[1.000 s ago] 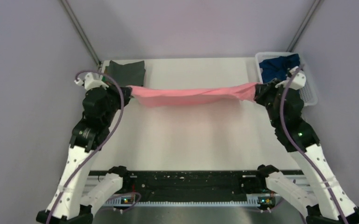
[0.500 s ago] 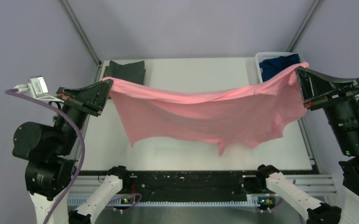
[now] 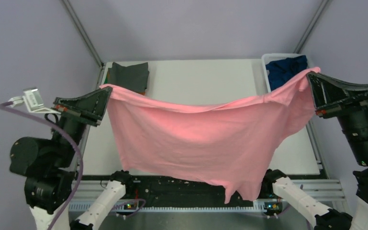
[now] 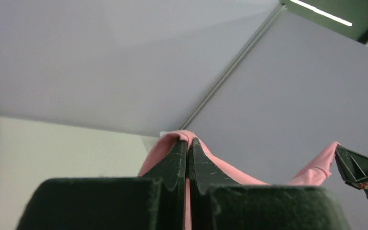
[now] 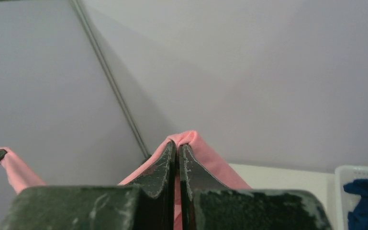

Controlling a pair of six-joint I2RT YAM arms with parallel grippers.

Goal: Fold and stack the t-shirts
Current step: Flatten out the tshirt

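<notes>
Two corners of the pink t-shirt (image 3: 196,139) are clamped in the left gripper (image 3: 108,89) and right gripper (image 3: 310,75), and much of the table (image 3: 201,79) is hidden behind the cloth hung between them.

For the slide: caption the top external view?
Left gripper and right gripper hold the pink t-shirt spread above the table; dark grey t-shirt far left, navy t-shirt in the basket.

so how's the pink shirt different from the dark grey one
The pink t-shirt hangs spread out in the air; the dark grey t-shirt lies folded on the table, far left. The left gripper and right gripper pinch the pink one's upper corners; nothing touches the grey one. Both are plain, single-colour.
</notes>
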